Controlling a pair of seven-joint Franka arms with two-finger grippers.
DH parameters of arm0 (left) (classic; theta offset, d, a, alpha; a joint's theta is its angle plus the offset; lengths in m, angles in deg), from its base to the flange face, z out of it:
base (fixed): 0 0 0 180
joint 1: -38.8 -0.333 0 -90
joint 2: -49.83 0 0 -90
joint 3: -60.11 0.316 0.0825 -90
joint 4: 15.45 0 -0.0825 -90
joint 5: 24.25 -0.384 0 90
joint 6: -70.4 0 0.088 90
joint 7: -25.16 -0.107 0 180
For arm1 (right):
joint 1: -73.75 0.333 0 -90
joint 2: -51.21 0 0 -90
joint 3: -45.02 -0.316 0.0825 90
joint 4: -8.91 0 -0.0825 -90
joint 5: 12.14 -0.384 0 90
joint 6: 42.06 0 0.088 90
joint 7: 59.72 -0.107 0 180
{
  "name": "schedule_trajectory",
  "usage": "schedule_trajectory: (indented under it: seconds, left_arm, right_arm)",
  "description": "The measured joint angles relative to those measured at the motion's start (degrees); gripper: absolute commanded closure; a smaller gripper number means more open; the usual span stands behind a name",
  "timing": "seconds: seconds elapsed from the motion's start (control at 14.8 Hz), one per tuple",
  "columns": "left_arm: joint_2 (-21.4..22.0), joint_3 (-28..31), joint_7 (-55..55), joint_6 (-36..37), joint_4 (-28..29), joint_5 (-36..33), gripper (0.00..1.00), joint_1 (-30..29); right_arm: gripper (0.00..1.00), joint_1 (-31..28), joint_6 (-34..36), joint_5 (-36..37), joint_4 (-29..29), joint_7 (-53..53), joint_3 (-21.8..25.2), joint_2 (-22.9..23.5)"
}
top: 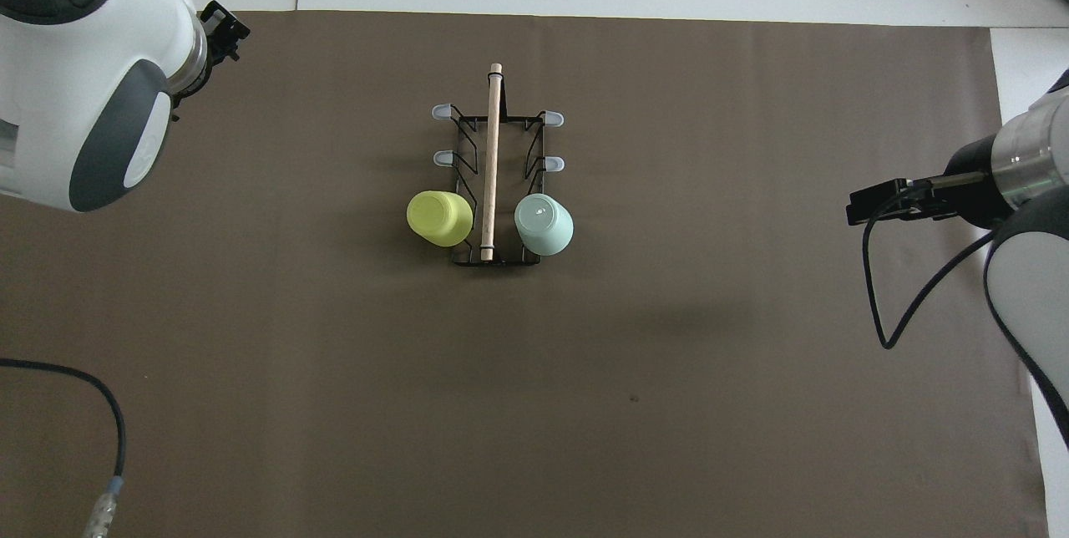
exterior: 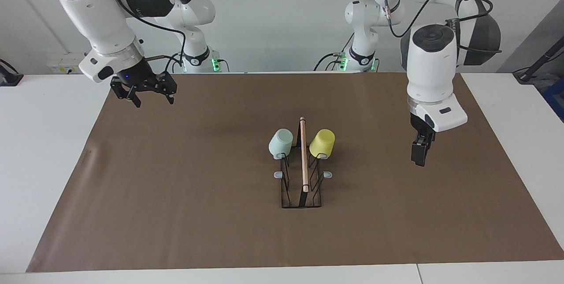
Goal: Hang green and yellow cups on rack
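Facing view: high, across table, toward robots. Overhead: steeply down (half-turn apart). Both share rack [exterior: 301,173] [top: 494,187].

A robotics lab: two white Franka arms [exterior: 110,24] bolted at a white surface [exterior: 48,143] spread with a brown mat [exterior: 198,213], bare wall, trailing cables.

White table [exterior: 44,151] under a brown mat [exterior: 185,213], plain pale wall [exterior: 273,15] at its robot end.

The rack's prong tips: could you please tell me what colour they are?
Light grey tips on the black wire rack, clearest in the overhead view.
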State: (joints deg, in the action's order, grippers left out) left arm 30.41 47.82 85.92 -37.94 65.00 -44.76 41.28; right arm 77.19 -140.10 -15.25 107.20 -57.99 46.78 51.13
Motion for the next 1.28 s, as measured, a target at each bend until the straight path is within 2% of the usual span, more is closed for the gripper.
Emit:
schedule_trajectory:
  seconds: [0.14, 0.41, 0.68, 0.95, 1.15, 1.28]
  left_arm:
    - [0.22, 0.97, -13.70, -0.18, -0.01, 5.67, 0.00, -1.50]
    - [2.43, 7.07, -39.02, 0.30, -0.06, 16.03, 0.00, -1.97]
    - [7.55, 9.07, -57.48, 12.69, 0.01, 18.69, 0.00, -2.06]
    - [14.57, 8.18, -61.30, 21.25, 3.39, 18.83, 0.00, -0.57]
    - [18.61, 7.99, -61.57, 21.73, 8.30, 18.89, 0.00, 0.04]
    - [19.47, 8.15, -61.59, 21.64, 8.66, 19.40, 0.00, 0.06]
  right_arm:
    - [0.00, 0.00, -0.25, 0.00, -0.14, 0.00, -0.01, 0.30]
    - [0.00, -0.06, -0.94, 0.01, -0.30, 0.00, 0.00, 0.61]
    - [0.00, -0.03, -0.97, 0.01, -0.30, 0.00, -0.05, 0.64]
    - [0.00, -0.03, -0.97, 0.01, -0.30, 0.00, -0.08, 0.65]
    - [0.00, -0.03, -0.97, 0.01, -0.30, 0.00, -0.08, 0.65]
    - [0.00, -0.03, -0.97, 0.01, -0.30, 0.00, -0.08, 0.66]
